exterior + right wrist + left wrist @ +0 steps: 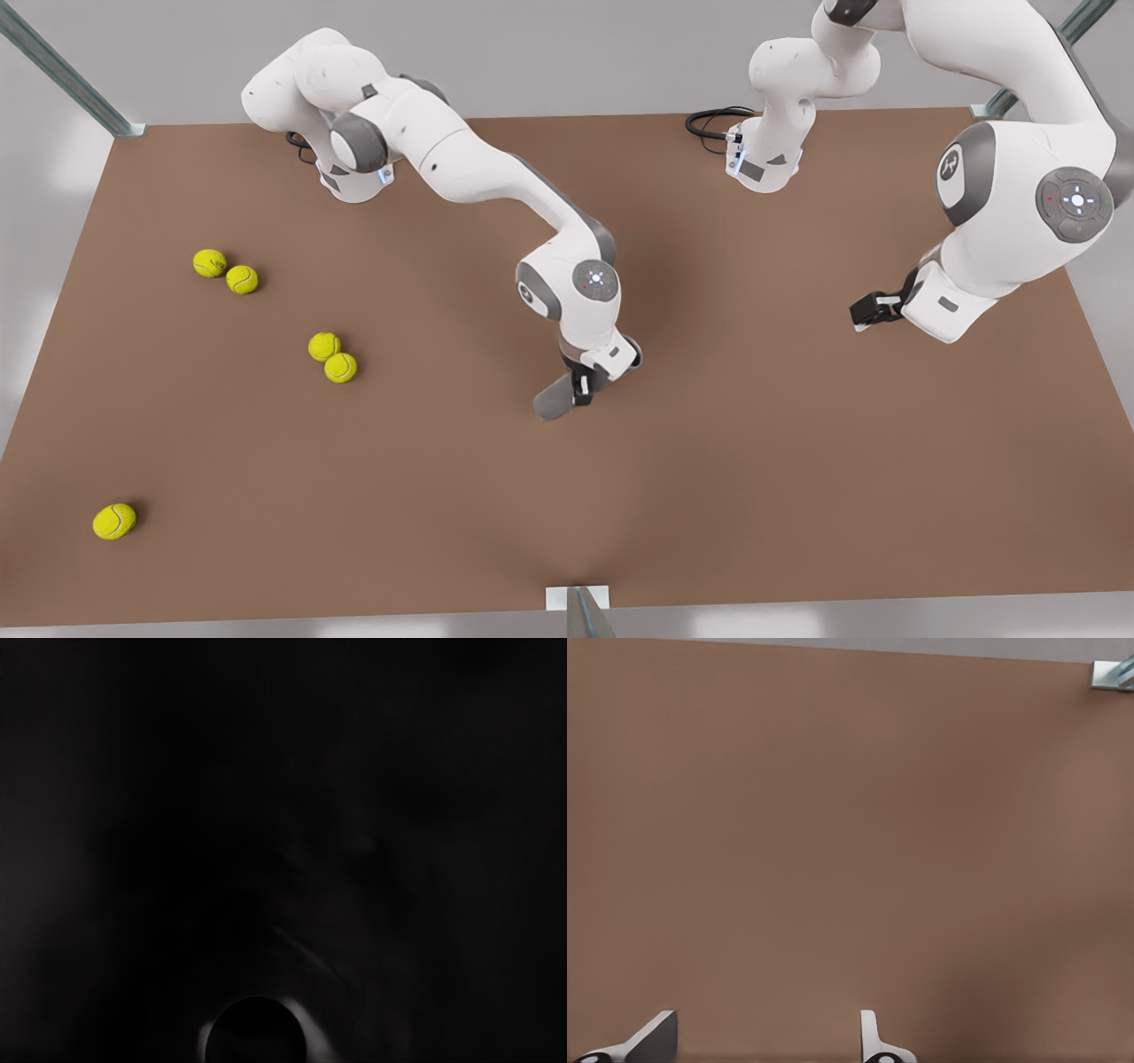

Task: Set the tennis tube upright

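In the front view, the right gripper (580, 386) sits near the middle of the brown table (762, 461), at the end of the arm that reaches in from the front view's left. Its dark fingers look clamped on the tennis tube (553, 401), which shows as a short grey stub leaning toward the front view's left (I can't tell whether its lower end touches the table). The left gripper (872, 310) hangs above the table on the front view's right, well apart from the tube, and that arm waits.

I count 5 yellow-green tennis balls on the front view's left side. There is 1 touching pair (226, 271) toward the far edge and a 2nd touching pair (332, 357) nearer the middle. The last ball (114, 521) lies alone by the near corner.

In the left wrist view, the left gripper (762, 1043) shows 2 pale fingertips (654, 1038) standing wide apart with nothing between them. Bare table (850, 833) lies below them, and a metal bracket (1112, 673) sits at the table's edge.

The right wrist view is almost black. A round dark opening with a lighter rim (257, 1034) sits close against the lens (most likely the tube's hollow end). I can't make out the fingers there.
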